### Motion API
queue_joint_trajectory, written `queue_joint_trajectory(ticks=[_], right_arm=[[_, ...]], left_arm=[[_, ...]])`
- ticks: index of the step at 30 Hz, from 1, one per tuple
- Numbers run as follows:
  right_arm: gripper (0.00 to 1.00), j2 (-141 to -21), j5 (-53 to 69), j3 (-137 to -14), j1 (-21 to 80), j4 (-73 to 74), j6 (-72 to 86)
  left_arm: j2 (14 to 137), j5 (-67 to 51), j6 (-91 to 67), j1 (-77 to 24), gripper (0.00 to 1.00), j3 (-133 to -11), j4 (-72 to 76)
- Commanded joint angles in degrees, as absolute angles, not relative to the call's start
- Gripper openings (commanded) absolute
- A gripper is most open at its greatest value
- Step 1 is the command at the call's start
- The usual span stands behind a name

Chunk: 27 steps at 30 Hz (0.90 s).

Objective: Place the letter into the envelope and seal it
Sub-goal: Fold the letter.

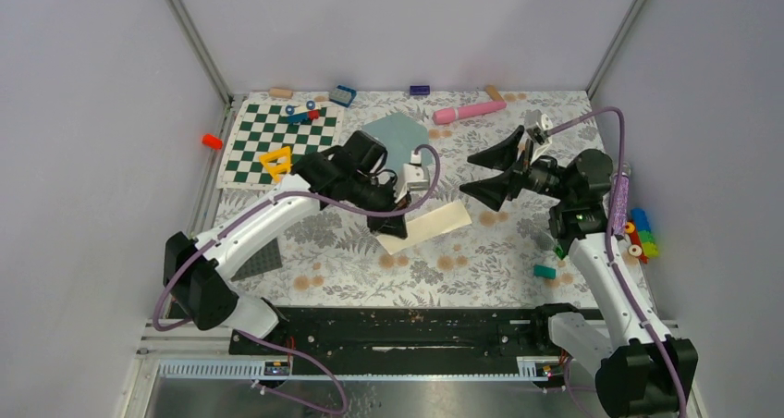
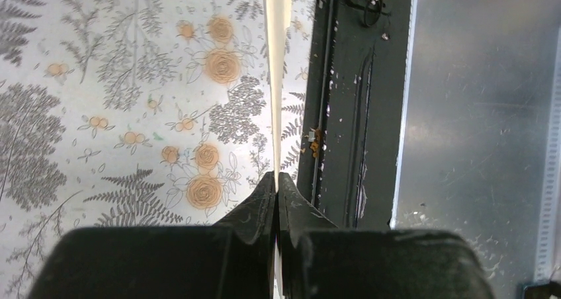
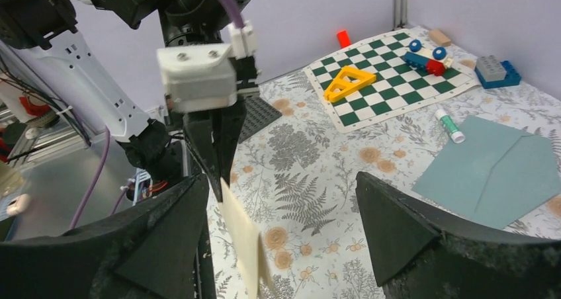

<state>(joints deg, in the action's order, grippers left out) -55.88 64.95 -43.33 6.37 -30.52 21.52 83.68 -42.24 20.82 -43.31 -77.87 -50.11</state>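
Observation:
The cream letter [image 1: 427, 227] looks folded and hangs above the table, pinched at one end by my left gripper [image 1: 389, 224]. The left wrist view shows it edge-on [image 2: 277, 81] running away from the shut fingertips [image 2: 276, 180]. In the right wrist view it hangs [image 3: 243, 243] below the left fingers. The grey-teal envelope [image 1: 399, 137] lies flat at the back centre, flap open, partly behind my left wrist; it also shows in the right wrist view [image 3: 496, 173]. My right gripper [image 1: 492, 174] is wide open and empty, held in the air right of the letter, pointing left towards it.
A green-and-white chequered board [image 1: 277, 141] with a yellow triangle [image 1: 275, 163] and small blocks lies back left. A pink cylinder [image 1: 469, 112] lies at the back. A glue stick [image 3: 449, 126] lies by the envelope. Coloured blocks [image 1: 640, 235] sit at the right edge. A dark studded plate [image 1: 260, 263] lies front left.

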Motion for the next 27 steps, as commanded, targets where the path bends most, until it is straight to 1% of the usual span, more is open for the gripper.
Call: queue_joint_trajectory(ticks=[1, 6, 10, 13, 16, 22, 27], right_arm=[[0.9, -55.2, 63.7, -44.0, 5.1, -33.4, 22.9], [0.9, -58.5, 63.1, -41.3, 4.9, -48.3, 35.5], [0.89, -62.5, 60.2, -38.7, 4.9, -58.7, 44.0], [0.86, -66.6, 59.9, -37.6, 5.1, -66.8, 51.0], [0.85, -69.2, 59.6, -37.1, 5.5, -75.0, 56.5], [0.84, -67.9, 58.1, -36.0, 8.8, -71.9, 51.6], [0.84, -68.1, 56.0, -35.4, 11.9, -71.4, 49.5]], left_arm=[[81.2, -45.0, 16.2, -37.7, 0.0, -80.6, -46.0], [79.0, -48.3, 5.4, -33.1, 0.0, -80.8, -34.7], [78.4, -50.6, -3.2, -33.0, 0.0, -78.9, -25.9], [77.8, -49.5, -10.6, -33.0, 0.0, -75.6, -17.1], [78.9, -48.8, -15.6, -32.7, 0.0, -75.1, -13.2], [80.0, -53.0, -28.7, -31.3, 0.0, -70.8, 1.0], [79.8, -53.2, -36.1, -31.3, 0.0, -66.4, 10.1]])
